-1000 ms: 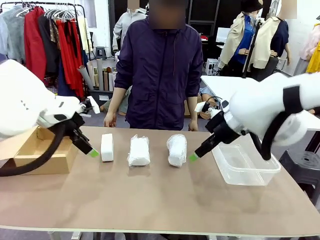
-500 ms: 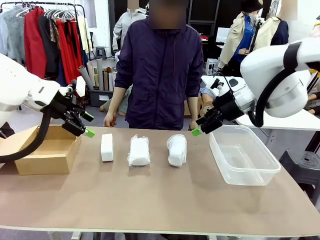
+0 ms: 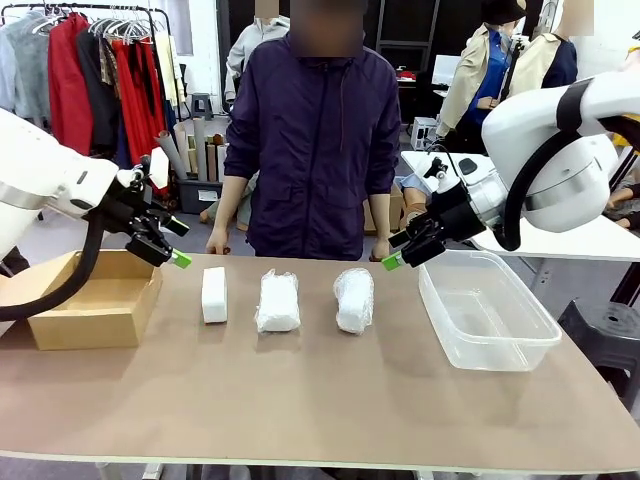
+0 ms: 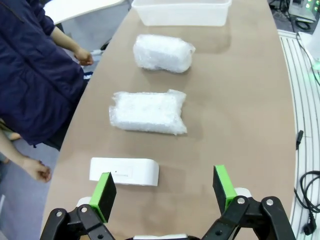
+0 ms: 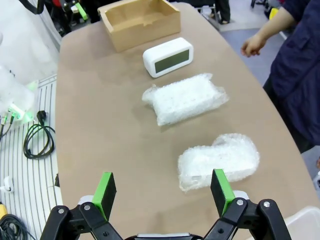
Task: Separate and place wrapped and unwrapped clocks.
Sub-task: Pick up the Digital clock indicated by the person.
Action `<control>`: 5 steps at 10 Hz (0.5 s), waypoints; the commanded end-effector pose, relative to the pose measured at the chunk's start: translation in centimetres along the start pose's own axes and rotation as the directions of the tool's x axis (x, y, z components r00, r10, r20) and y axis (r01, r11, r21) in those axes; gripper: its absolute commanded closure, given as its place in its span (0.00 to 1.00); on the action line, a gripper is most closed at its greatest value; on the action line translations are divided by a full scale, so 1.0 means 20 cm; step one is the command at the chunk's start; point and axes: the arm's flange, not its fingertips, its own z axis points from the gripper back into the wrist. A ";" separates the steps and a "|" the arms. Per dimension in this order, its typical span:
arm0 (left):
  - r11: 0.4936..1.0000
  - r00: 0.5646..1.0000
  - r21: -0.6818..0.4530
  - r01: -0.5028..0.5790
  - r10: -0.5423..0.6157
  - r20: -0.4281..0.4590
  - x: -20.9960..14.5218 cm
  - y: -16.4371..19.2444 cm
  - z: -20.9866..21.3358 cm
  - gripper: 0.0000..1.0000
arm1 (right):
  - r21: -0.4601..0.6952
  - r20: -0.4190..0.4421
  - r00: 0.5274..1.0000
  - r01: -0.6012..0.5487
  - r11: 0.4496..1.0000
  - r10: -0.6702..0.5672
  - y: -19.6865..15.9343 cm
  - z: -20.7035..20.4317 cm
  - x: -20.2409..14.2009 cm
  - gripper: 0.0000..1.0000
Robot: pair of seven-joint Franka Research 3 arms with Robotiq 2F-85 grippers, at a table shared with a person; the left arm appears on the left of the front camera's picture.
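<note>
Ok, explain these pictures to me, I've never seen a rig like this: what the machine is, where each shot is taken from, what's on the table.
Two white robot arms work at a brown table, with a person standing opposite. The front picture looks across the table from the robot's side. The other two come from cameras on each wrist, looking along its fingers. The left gripper and right gripper are both open and empty. In a row lie a bare clock and two wrapped bundles, between a cardboard box and a clear plastic tub.
</note>
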 end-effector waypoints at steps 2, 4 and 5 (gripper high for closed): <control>0.995 0.998 -0.091 0.047 -0.043 0.040 0.00 0.03 0.02 0.00 | 0.000 0.000 1.000 0.000 1.000 0.000 0.00 0.00 0.00 0.00; 0.981 0.998 -0.185 0.054 -0.060 -0.026 0.03 0.13 0.10 0.00 | 0.045 -0.012 0.999 -0.031 0.999 0.031 -0.11 0.05 0.06 0.00; 0.978 0.998 -0.208 0.005 -0.017 -0.054 0.04 0.18 0.12 0.00 | 0.047 -0.016 0.998 -0.061 0.997 0.061 -0.15 0.09 0.08 0.00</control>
